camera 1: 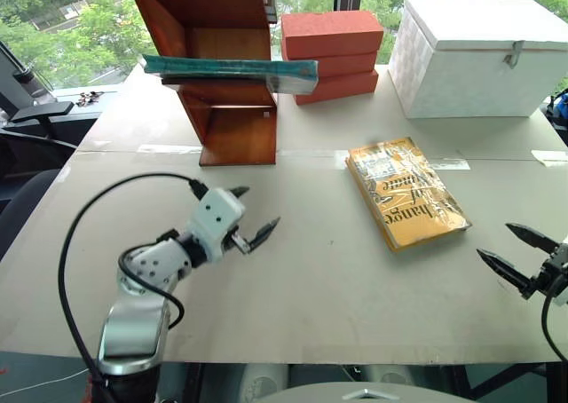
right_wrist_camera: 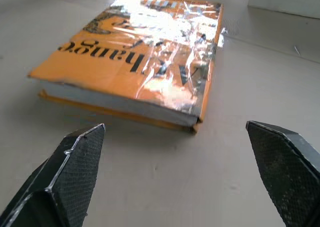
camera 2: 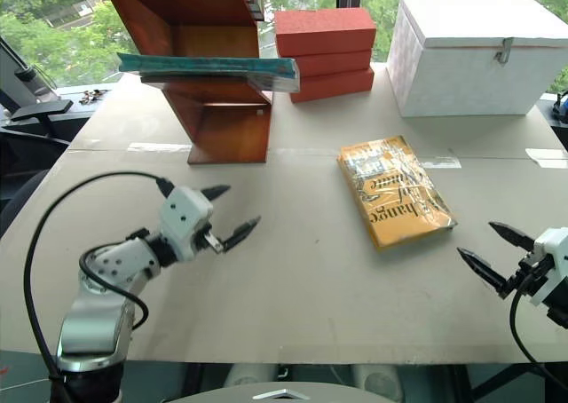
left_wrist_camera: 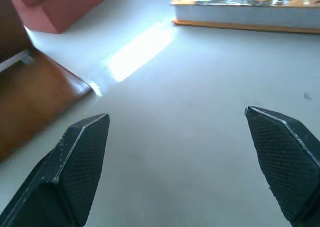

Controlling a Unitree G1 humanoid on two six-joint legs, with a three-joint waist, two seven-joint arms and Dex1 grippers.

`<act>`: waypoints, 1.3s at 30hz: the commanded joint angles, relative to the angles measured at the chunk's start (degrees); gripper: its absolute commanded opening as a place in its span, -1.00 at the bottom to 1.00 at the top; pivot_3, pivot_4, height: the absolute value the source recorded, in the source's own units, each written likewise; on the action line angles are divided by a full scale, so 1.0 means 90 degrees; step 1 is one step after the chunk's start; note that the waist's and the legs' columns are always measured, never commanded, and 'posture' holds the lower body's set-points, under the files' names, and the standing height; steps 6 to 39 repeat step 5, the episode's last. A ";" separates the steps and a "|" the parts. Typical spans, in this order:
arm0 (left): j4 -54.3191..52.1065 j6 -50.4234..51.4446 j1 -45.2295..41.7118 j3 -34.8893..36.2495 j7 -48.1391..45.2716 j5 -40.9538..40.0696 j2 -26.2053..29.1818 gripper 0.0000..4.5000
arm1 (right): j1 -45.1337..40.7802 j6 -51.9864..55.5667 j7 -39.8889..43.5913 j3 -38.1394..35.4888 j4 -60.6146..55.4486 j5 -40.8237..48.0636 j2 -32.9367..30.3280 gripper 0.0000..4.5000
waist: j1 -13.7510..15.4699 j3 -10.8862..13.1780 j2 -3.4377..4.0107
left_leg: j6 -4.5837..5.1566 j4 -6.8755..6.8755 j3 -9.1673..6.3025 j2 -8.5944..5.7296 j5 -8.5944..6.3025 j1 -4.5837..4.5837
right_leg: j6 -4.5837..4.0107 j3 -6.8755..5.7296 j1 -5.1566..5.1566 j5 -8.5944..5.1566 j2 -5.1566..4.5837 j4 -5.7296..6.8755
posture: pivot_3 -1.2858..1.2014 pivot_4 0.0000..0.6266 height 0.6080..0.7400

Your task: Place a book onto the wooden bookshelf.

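The teal-green paperback book [camera 1: 229, 69] lay flat on the board of the tall reddish-brown wooden bookshelf [camera 1: 213, 30], overhanging both ends, so we judged the placing done. Our left tool [camera 1: 251, 217] and right tool [camera 1: 515, 252] were spread wide and empty, low over the pale counter [camera 1: 319, 279]. We thought it best to withdraw quickly, well clear of the shelf.

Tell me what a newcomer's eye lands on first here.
The teal-green book lying flat on the wooden bookshelf at the table's far left, overhanging both sides. Then the yellow-orange book flat on the table, right of centre, between both open claws.
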 commanded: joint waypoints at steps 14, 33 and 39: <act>0.0338 -0.0569 0.0222 -0.0150 0.0657 0.0038 0.0012 0.98 | 0.0047 -0.0537 -0.0141 0.0211 0.0013 -0.0222 0.0186 1.00 | -0.0022 -0.0005 0.0005 | -0.0001 0.0031 -0.0002 -0.0001 -0.0001 -0.0002 | -0.0005 0.0001 -0.0001 0.0004 -0.0003 0.0014 | 0.03 -0.52 1.00; 0.0338 -0.0569 0.0222 -0.0150 0.0657 0.0038 0.0012 0.98 | 0.0047 -0.0537 -0.0141 0.0211 0.0013 -0.0222 0.0186 1.00 | -0.0022 -0.0005 0.0005 | -0.0001 0.0031 -0.0002 -0.0001 -0.0001 -0.0002 | -0.0005 0.0001 -0.0001 0.0004 -0.0003 0.0014 | 0.03 -0.52 1.00; 0.0338 -0.0569 0.0222 -0.0150 0.0657 0.0038 0.0012 0.98 | 0.0047 -0.0537 -0.0141 0.0211 0.0013 -0.0222 0.0186 1.00 | -0.0022 -0.0005 0.0005 | -0.0001 0.0031 -0.0002 -0.0001 -0.0001 -0.0002 | -0.0005 0.0001 -0.0001 0.0004 -0.0003 0.0014 | 0.03 -0.52 1.00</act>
